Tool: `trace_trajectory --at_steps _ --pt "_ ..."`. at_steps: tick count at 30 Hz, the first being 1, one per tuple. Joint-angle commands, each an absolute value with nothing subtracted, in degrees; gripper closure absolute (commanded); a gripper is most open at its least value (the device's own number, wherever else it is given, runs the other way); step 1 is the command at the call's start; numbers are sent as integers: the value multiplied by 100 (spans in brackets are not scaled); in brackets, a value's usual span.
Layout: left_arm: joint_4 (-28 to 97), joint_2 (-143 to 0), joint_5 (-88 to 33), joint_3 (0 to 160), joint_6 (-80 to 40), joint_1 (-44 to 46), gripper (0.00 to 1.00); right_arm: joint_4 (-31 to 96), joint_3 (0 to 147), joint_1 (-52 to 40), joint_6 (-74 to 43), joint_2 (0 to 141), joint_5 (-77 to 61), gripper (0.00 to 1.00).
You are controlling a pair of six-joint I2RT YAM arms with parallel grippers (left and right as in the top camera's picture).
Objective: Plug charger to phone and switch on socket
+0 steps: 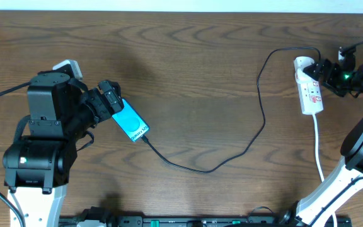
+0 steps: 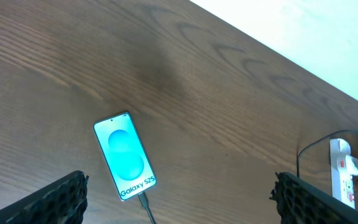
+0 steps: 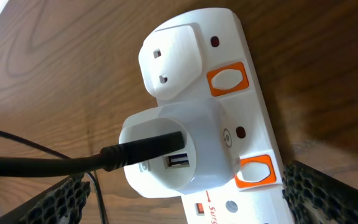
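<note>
Shows a wooden tabletop [image 1: 188, 75] with the phone [image 1: 131, 123] lying face up at left, screen lit cyan, the thin black cable of the charger [image 1: 200, 171] seemingly seated in its lower end. Has the left pincer [image 2: 184, 200] spread wide high above the phone, holding nothing. Has the right pincer [image 3: 184, 198] equally wide and empty, close over the socket [image 1: 312, 98] at far right, with the cable's black plug pushed into a white adapter [image 3: 197, 134] beside an orange switch [image 3: 255, 171]. Risks pressing the other switch [image 3: 227, 79] beside the neighbouring plug [image 3: 176, 59], or nudging the power strip sideways, tugging the cable tip out of the phone.
</note>
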State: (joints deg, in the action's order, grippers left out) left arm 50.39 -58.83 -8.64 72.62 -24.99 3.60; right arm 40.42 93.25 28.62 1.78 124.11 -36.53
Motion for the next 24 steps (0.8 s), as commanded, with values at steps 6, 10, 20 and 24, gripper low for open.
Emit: trace_trajectory --at_steps 6,10,20,24 --pt "5050 -5883 -808 7373 -2379 357 5 3981 9373 2569 -21 12387 -3763 1" --pt "5050 -5883 -808 7373 -2381 357 5 3924 9373 2421 -113 12390 -3660 1" --pt "5052 -5883 -808 7373 -2381 357 5 3948 9373 2364 -172 12387 -3439 1" --pt "5050 -5883 -808 7373 -2379 357 5 3920 9373 2370 -314 12387 -3437 1"
